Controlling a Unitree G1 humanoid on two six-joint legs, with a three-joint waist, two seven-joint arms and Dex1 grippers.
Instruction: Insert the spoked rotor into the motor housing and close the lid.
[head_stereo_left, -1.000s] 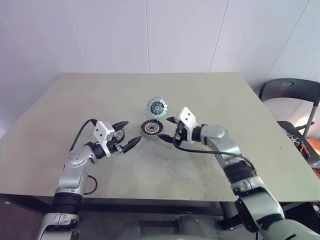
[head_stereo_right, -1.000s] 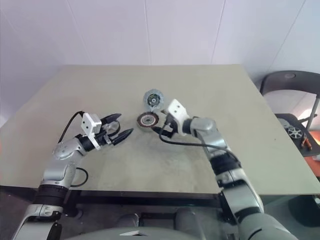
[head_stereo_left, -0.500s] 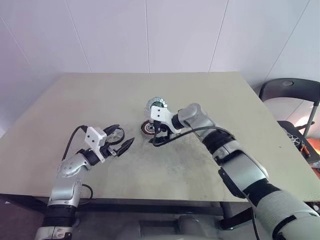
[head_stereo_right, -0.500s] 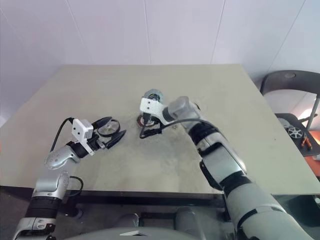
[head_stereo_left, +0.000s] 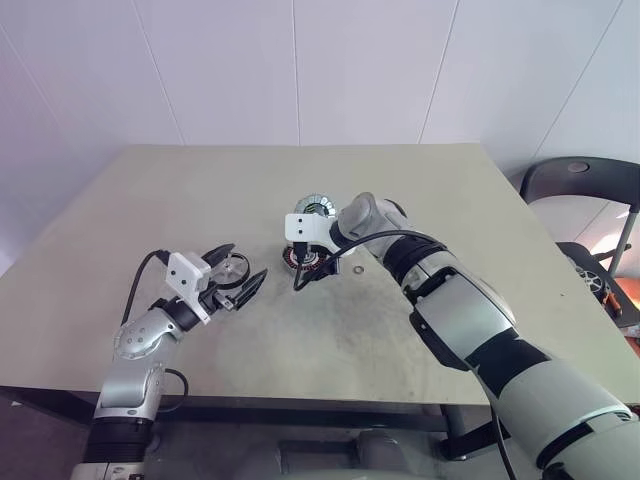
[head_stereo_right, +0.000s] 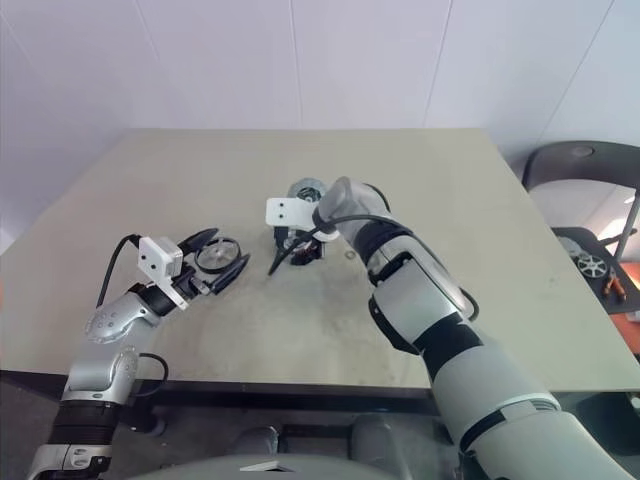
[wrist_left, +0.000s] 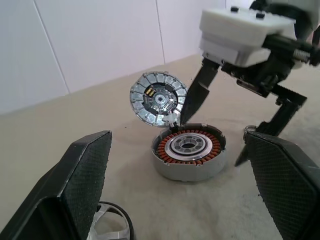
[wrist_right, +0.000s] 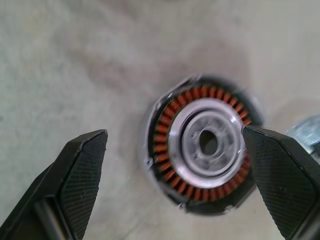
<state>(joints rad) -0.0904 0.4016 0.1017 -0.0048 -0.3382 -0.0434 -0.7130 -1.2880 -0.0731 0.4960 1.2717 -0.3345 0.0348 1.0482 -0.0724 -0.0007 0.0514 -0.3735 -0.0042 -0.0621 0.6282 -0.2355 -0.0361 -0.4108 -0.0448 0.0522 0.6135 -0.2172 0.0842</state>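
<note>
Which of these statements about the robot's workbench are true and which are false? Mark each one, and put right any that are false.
1. The lid is shut flat on the motor housing. False: it stands tilted up at the housing's far edge, and the copper windings are uncovered.
2. The right hand is above the motor housing with its fingers apart. True.
3. The spoked rotor already sits inside the housing. False: it lies on the table by the left hand.
4. The left hand is open. True.
5. A small ring lies on the table near the housing. True.
</note>
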